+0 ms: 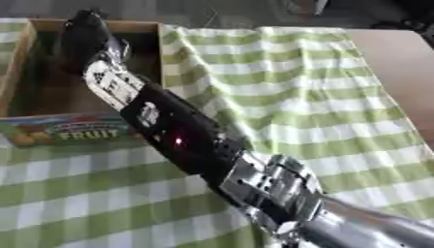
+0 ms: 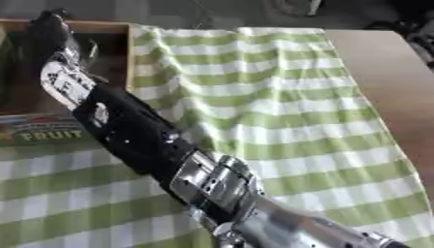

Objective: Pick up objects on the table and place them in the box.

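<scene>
- The right arm (image 1: 182, 138) has a glossy black forearm shell with one small red light glowing on it.
- Near the elbow sits a blocky silver joint (image 2: 212, 181) of bright metal, with dark round holes, perhaps screws.
- A second silver section with dark markings (image 1: 110, 82) comes before the black right hand (image 1: 85, 34).

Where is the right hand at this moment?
The right hand is at the upper left of the left eye view, reaching over the box, its arm crossing the checked cloth from the lower right. Its fingers cannot be made out.
</scene>
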`<control>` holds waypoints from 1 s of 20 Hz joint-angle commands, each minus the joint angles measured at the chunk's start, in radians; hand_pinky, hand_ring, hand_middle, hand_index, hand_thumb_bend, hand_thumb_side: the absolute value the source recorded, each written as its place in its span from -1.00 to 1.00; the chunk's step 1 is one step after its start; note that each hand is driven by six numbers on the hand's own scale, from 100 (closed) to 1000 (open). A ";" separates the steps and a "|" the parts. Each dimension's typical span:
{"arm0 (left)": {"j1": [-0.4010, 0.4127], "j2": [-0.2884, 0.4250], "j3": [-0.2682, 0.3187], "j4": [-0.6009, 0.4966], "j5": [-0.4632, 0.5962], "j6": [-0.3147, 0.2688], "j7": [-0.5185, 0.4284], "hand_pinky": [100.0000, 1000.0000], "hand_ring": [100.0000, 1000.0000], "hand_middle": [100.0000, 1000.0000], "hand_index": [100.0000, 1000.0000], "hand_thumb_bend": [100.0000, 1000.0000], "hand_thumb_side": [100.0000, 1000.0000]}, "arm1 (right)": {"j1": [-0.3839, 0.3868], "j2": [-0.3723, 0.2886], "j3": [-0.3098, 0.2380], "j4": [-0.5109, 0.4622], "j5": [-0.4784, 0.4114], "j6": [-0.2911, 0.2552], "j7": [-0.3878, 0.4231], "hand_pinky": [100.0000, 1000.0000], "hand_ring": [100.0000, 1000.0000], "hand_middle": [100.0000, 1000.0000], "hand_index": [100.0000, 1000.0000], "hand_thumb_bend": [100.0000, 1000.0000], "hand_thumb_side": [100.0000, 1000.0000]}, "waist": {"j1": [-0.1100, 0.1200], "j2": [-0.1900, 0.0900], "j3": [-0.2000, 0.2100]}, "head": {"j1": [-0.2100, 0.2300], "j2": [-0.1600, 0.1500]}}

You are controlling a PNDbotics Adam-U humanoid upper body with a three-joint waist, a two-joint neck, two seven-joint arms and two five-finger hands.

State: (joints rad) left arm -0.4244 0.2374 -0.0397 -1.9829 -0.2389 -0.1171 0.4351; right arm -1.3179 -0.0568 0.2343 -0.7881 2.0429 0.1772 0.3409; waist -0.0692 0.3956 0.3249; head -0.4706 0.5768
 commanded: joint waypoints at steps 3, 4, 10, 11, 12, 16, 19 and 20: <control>-0.013 0.020 -0.003 -0.017 0.001 -0.001 -0.004 -0.01 0.66 0.82 0.66 -1.00 0.29 | -0.039 -0.005 -0.013 -0.029 0.023 0.015 0.034 0.66 1.00 0.60 0.89 -0.66 1.00 | 0.007 -0.025 0.002 | -0.003 -0.014; -0.013 0.020 -0.002 -0.017 0.002 -0.001 -0.004 -0.01 0.66 0.82 0.66 -1.00 0.29 | -0.041 -0.007 -0.014 -0.028 0.030 0.018 0.045 0.67 1.00 0.61 0.91 -0.58 1.00 | 0.007 -0.026 0.002 | -0.002 -0.013; -0.014 0.019 -0.001 -0.017 0.004 -0.002 -0.002 -0.01 0.66 0.82 0.67 -1.00 0.29 | -0.049 -0.009 -0.025 -0.029 0.065 0.014 0.138 0.79 1.00 0.78 1.00 0.27 0.88 | 0.007 -0.028 0.000 | -0.005 -0.010; -0.014 0.019 -0.001 -0.017 0.004 -0.003 -0.002 -0.01 0.66 0.82 0.67 -1.00 0.29 | -0.050 -0.010 -0.026 -0.031 0.071 0.011 0.154 0.79 1.00 0.78 1.00 0.30 0.84 | 0.006 -0.028 0.000 | -0.005 -0.009; -0.013 0.019 0.000 -0.017 0.004 -0.003 -0.001 -0.01 0.66 0.82 0.66 -1.00 0.29 | -0.051 -0.010 -0.027 -0.033 0.075 0.008 0.168 0.80 1.00 0.82 1.00 0.32 0.76 | 0.006 -0.027 0.000 | -0.005 -0.009; -0.013 0.018 0.000 -0.017 0.004 -0.002 -0.002 -0.01 0.66 0.82 0.67 -1.00 0.28 | -0.052 -0.008 -0.030 -0.038 0.062 -0.048 0.223 0.93 1.00 0.96 1.00 -0.67 0.05 | 0.006 -0.026 0.000 | -0.007 -0.009; -0.013 0.017 -0.001 -0.017 0.004 -0.002 -0.004 -0.01 0.66 0.82 0.66 -1.00 0.29 | -0.056 -0.009 -0.024 -0.069 0.044 -0.073 0.225 0.92 1.00 0.91 1.00 -0.69 0.06 | 0.005 -0.025 0.000 | -0.007 -0.007; -0.013 0.017 -0.001 -0.017 0.004 -0.002 -0.005 -0.01 0.65 0.82 0.66 -1.00 0.29 | -0.056 -0.010 -0.022 -0.075 0.040 -0.074 0.221 0.92 1.00 0.90 0.89 -0.58 0.15 | 0.004 -0.025 0.000 | -0.006 -0.007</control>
State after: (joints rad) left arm -0.4245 0.2374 -0.0399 -1.9829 -0.2378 -0.1172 0.4342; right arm -1.3458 -0.0571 0.2111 -0.8299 2.0908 0.1124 0.5611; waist -0.0710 0.3946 0.3233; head -0.4749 0.5743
